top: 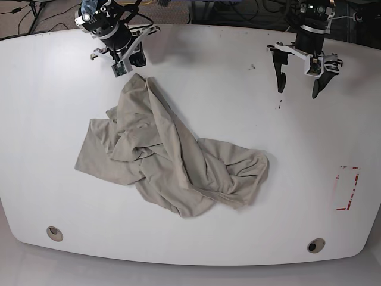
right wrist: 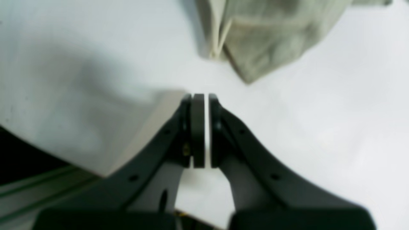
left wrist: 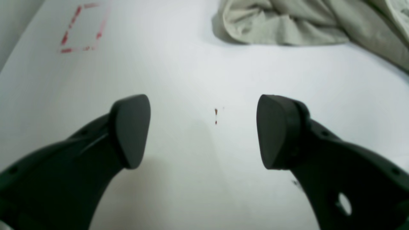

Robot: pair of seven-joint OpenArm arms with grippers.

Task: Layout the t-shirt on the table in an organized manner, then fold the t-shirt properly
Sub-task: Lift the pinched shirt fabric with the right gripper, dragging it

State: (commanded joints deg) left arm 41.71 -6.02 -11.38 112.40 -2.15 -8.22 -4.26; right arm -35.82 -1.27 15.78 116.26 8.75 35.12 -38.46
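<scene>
Left wrist view: left gripper [left wrist: 204,131] released, its two dark matte rounded pads spread wide above bare glossy white table [left wrist: 179,179].
T-shirt here: a rumpled fold of soft khaki t-shirt [left wrist: 306,22] lies at the top right, well apart from the pads.
Marks here: red-outlined rectangle [left wrist: 83,28] at the upper left; two tiny red specks [left wrist: 216,115] between the pads.
Right wrist view: right gripper [right wrist: 206,127] clenched, flat pads nearly touching with only a thin slit, nothing between them.
T-shirt here: a pointed, seamed corner of the cloth [right wrist: 255,41] lies just ahead of the tips, not touching.
Table edge here: a straight, slanting edge of the table [right wrist: 105,169] shows at the lower left.
Base view: the whole t-shirt [top: 172,158] lies crumpled in a heap left of the table's [top: 238,77] centre.
Only here: two round grey grommet holes [top: 54,233] near the front edge.
</scene>
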